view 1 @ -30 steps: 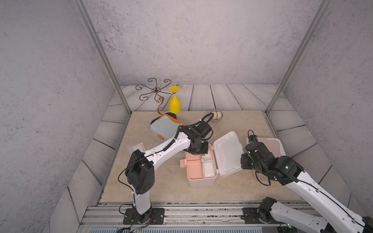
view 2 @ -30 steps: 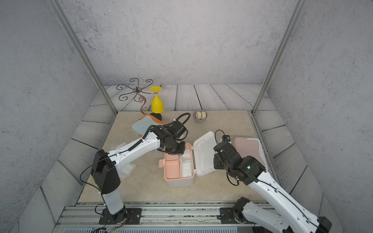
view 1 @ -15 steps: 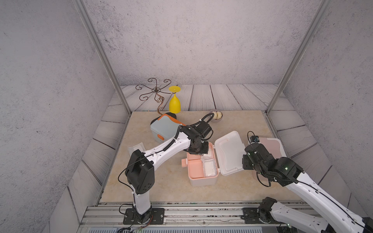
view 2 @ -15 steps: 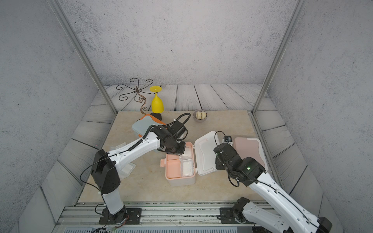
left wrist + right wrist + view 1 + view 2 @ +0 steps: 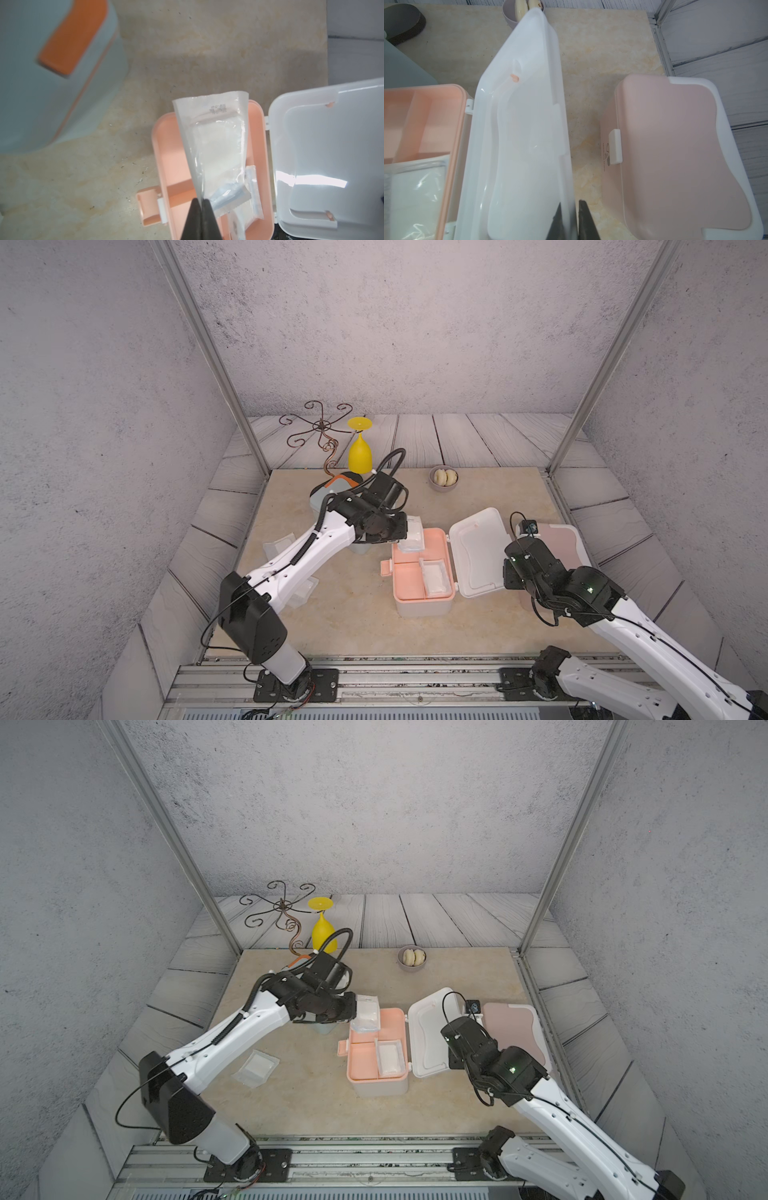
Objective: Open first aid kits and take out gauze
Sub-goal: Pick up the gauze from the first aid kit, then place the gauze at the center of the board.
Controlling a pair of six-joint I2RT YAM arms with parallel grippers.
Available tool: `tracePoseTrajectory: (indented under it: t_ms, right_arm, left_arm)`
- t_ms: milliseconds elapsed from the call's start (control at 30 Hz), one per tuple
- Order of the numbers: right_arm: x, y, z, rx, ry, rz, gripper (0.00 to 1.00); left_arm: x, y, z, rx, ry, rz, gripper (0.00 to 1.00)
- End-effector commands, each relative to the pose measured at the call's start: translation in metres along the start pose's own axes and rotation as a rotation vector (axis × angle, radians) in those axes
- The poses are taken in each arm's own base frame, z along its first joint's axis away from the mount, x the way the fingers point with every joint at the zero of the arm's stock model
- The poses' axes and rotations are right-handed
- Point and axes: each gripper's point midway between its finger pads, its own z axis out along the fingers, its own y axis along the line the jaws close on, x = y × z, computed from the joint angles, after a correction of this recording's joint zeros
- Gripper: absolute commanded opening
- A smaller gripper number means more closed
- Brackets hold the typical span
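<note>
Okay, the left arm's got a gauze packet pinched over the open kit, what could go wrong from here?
1. The left fingers pinch the gauze packet only by its thin edge; it could slip and fall back into the open kit.
2. The right fingers clamp the white lid at its rim; any pull might drag or tip the kit.
3. Another packet lies close beneath the held one and may snag.

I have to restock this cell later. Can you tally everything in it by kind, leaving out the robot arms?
Rounded plastic first aid kits: 3 (grey-blue kit, open white-and-peach kit, pink kit)
Flat white gauze packets: 4 plainly seen (held packet, tray packet, two table packets); others there unclear
Small grey bowl: 1
Pale round pieces in the bowl: 2
Yellow plastic goblet: 1
Brown wire stand: 1
Total: 12 seen
</note>
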Motion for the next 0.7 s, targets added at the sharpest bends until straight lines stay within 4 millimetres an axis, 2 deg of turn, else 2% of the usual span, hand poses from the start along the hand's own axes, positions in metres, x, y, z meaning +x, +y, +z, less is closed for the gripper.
tracePoseTrajectory:
  t_ms: [0,100,300,433,533,667]
  right_arm:
    - [-0.016,0.001,-0.003,-0.008,-0.066,0.054,0.04]
    - [-0.015,0.001,-0.002,-0.010,-0.060,0.054,0.04]
    - [-0.015,0.004,-0.001,-0.021,-0.049,0.050,0.04]
    - [-0.015,0.004,-0.001,-0.024,-0.047,0.050,0.04]
    - [-0.015,0.004,-0.001,-0.027,-0.047,0.050,0.04]
    - [-0.016,0.006,-0.001,-0.038,-0.045,0.053,0.04]
  left_arm:
    - [-0.001,0.023,-0.012,0.017,-0.035,-0.059,0.00]
    - [-0.006,0.050,-0.030,-0.005,-0.088,-0.101,0.00]
    - [-0.008,0.134,-0.065,-0.133,-0.230,-0.279,0.00]
    - [0.000,0.184,-0.081,-0.221,-0.301,-0.405,0.00]
    - [0.006,0.217,-0.086,-0.259,-0.342,-0.499,0.00]
    - [0.000,0.247,-0.071,-0.276,-0.320,-0.572,0.00]
